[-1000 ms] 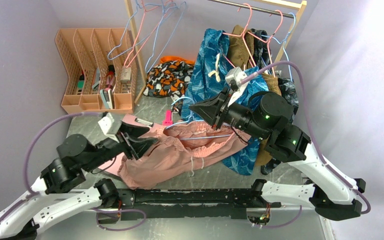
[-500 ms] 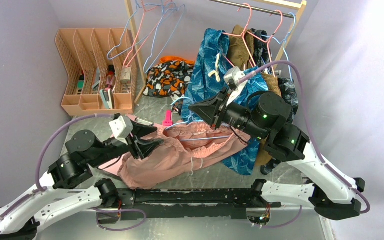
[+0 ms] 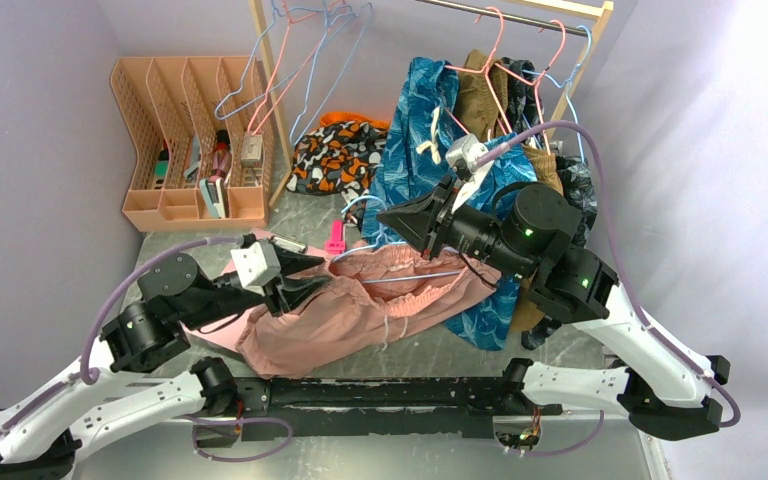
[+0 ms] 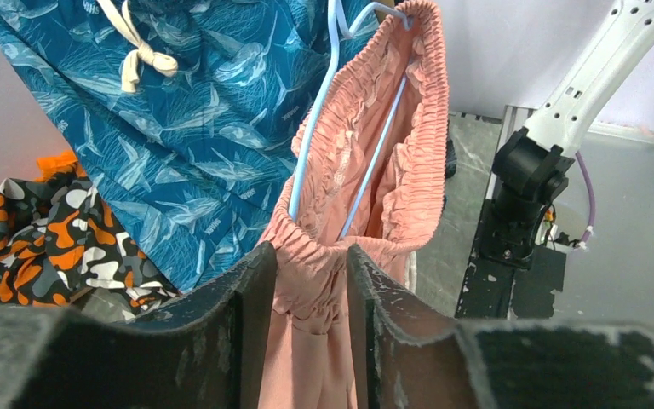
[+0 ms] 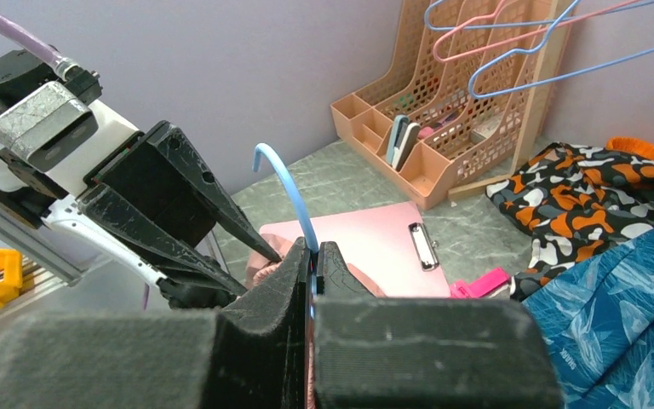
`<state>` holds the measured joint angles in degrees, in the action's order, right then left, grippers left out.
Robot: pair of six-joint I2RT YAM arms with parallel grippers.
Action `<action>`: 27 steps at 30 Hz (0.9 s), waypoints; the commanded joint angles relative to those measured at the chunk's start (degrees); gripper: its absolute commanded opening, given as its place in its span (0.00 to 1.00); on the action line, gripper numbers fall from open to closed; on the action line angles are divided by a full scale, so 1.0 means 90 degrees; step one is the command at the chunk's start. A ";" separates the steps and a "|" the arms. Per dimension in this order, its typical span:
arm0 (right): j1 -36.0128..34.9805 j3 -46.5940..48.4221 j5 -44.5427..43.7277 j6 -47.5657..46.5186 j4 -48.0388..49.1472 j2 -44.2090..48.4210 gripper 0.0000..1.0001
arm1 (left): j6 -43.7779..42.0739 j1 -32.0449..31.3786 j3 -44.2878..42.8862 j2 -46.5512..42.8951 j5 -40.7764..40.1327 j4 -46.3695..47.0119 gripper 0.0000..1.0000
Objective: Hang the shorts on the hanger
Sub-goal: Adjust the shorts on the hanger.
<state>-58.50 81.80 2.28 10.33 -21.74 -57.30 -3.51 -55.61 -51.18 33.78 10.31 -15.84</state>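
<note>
My right gripper [image 5: 313, 251] pinches the hanger's [image 5: 285, 175] thin blue wire. My left gripper [image 4: 308, 252] straddles the shorts' [image 4: 392, 170] ruched salmon waistband; I can't tell if it's clamped. Left wrist view shows wire inside it; right wrist view shows only the curved hook.

The surface [image 3: 430, 350] in front of me is grey and marbled. A peach file rack [image 3: 195, 140] stands at its far left. Pink shorts [image 3: 360, 310] sprawl near my bases, partly over a pink clipboard [image 5: 383, 243]. Behind lie a small pink clip [image 3: 336, 238], a black-orange-white cloth [image 3: 335, 155] and, to the right, a blue patterned garment [image 3: 480, 320].
</note>
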 commanded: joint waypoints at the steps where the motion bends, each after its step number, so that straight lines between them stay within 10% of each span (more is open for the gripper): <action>1: 0.0005 0.0134 0.0094 0.0063 0.0169 0.0055 0.00 | -0.0277 -0.0012 -0.0154 0.0103 0.0076 0.0166 0.38; 9: 0.0003 0.0100 0.0081 0.0063 0.0171 0.0092 0.00 | -0.0405 -0.0012 -0.0193 0.0091 -0.0152 0.0110 0.08; 27: 0.0002 -0.0143 0.0125 0.0106 0.0882 0.0648 0.00 | -0.0323 -0.0012 -0.0499 -0.1133 -0.1483 -0.0452 0.07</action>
<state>-58.50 80.93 2.66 10.94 -19.16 -52.56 -6.42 -55.61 -52.62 25.15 0.71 -19.22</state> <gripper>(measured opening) 0.019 0.083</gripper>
